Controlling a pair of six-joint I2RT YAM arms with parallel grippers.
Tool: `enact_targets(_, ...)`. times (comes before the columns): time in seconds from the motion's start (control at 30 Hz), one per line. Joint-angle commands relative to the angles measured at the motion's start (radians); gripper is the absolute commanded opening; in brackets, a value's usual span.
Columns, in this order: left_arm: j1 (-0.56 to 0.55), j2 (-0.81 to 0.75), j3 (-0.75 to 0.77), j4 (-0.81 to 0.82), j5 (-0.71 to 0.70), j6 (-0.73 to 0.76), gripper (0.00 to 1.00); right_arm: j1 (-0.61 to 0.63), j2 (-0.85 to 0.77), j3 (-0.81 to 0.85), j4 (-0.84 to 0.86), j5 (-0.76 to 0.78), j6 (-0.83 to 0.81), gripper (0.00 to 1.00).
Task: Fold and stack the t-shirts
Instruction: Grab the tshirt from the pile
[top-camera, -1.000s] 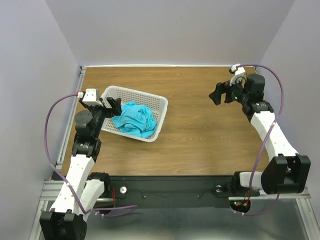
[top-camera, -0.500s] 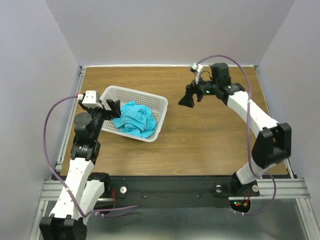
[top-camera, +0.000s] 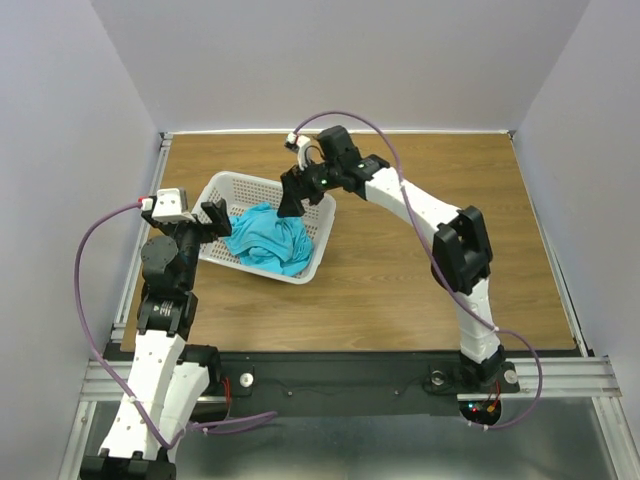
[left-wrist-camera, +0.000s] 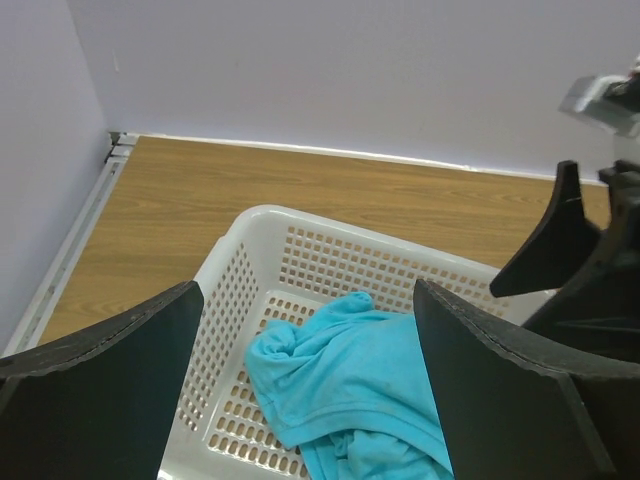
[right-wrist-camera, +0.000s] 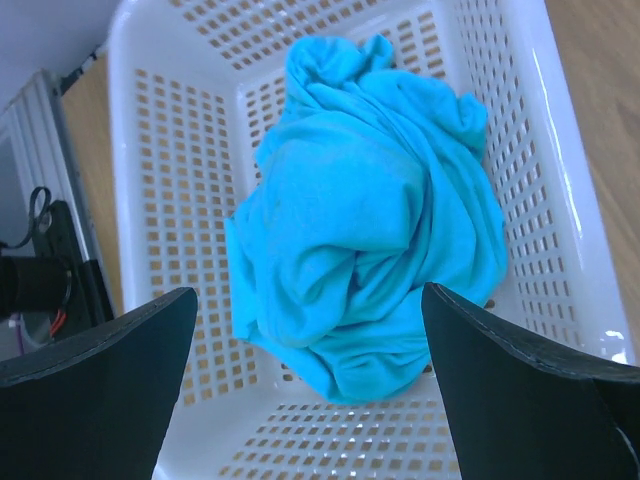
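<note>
A crumpled turquoise t-shirt (top-camera: 268, 238) (left-wrist-camera: 355, 375) (right-wrist-camera: 365, 250) lies bunched inside the white mesh basket (top-camera: 310, 205) (left-wrist-camera: 250, 225) (right-wrist-camera: 180, 200). My left gripper (top-camera: 213, 218) (left-wrist-camera: 310, 400) hovers over the basket's left end, open, its fingers apart with nothing between them. Over the basket's far rim hangs my right gripper (top-camera: 298, 192) (right-wrist-camera: 310, 400), open too, looking down onto the shirt. Neither gripper touches the cloth.
The basket stands on the wooden table (top-camera: 420, 270) toward the left back. Purple walls close in the table at the back and sides. A metal rail (top-camera: 140, 240) runs along the table's left edge. Purple cables loop off both arms.
My right arm has swung far left across the table, from the right back corner to above the basket's far rim. The left gripper has shifted slightly left. The shirt has not moved.
</note>
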Motion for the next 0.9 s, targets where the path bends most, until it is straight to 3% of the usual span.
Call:
enact_targets(0.0, -0.006, -0.018, -0.004, 0.025, -0.050, 0.023, 0.98, 0.043, 0.056, 0.087, -0.002, 0.105, 0.125, 1.00)
enact_targets(0.37, -0.006, -0.009, -0.006, 0.033, -0.038, 0.020, 0.98, 0.138, 0.085, -0.015, -0.014, 0.189, 0.055, 0.96)
enact_targets(0.43, -0.006, -0.010, -0.006, 0.033, -0.036, 0.020, 0.98, 0.147, 0.096, -0.019, -0.018, 0.183, 0.052, 0.84)
enact_targets(0.57, -0.006, -0.015, -0.008, 0.034, -0.033, 0.015, 0.98, 0.156, 0.141, 0.039, -0.036, 0.189, 0.052, 0.36)
enact_targets(0.6, -0.006, -0.018, -0.008, 0.033, -0.031, 0.015, 0.98, 0.158, 0.154, 0.099, -0.065, 0.200, 0.046, 0.01)
enact_targets(0.87, -0.006, -0.058, -0.021, 0.047, -0.050, 0.014, 0.98, 0.152, -0.048, 0.313, -0.085, 0.249, -0.221, 0.00)
